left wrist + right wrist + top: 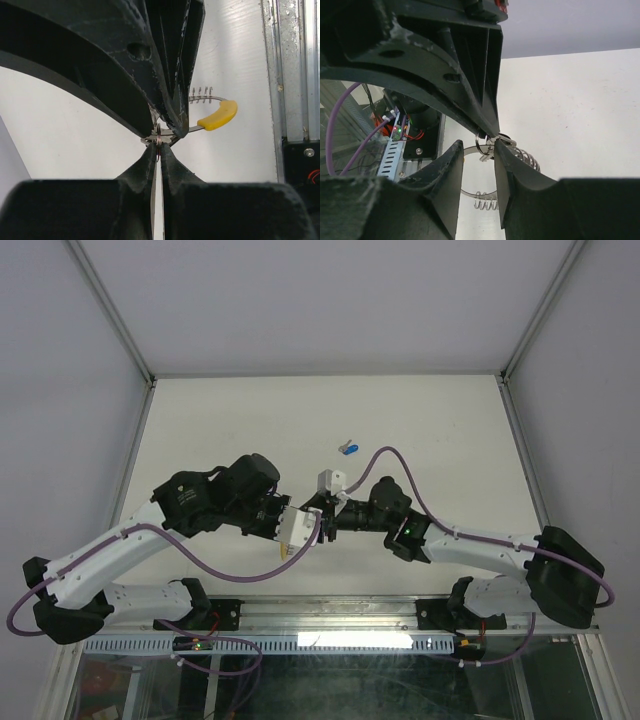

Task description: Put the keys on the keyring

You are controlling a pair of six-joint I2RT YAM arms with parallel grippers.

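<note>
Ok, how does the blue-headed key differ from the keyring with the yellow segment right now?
The small silver key with the blue plastic head lies loose on the white table, beyond both arms. The silver coiled-wire keyring with the yellow segment sits where the two arms' jaws meet. The key is far smaller than the keyring. Both are silver metal with one coloured part.

White table (250, 420) enclosed by pale grey walls (330, 300).

No legible text, label, brand, number or sign on anything.
</note>
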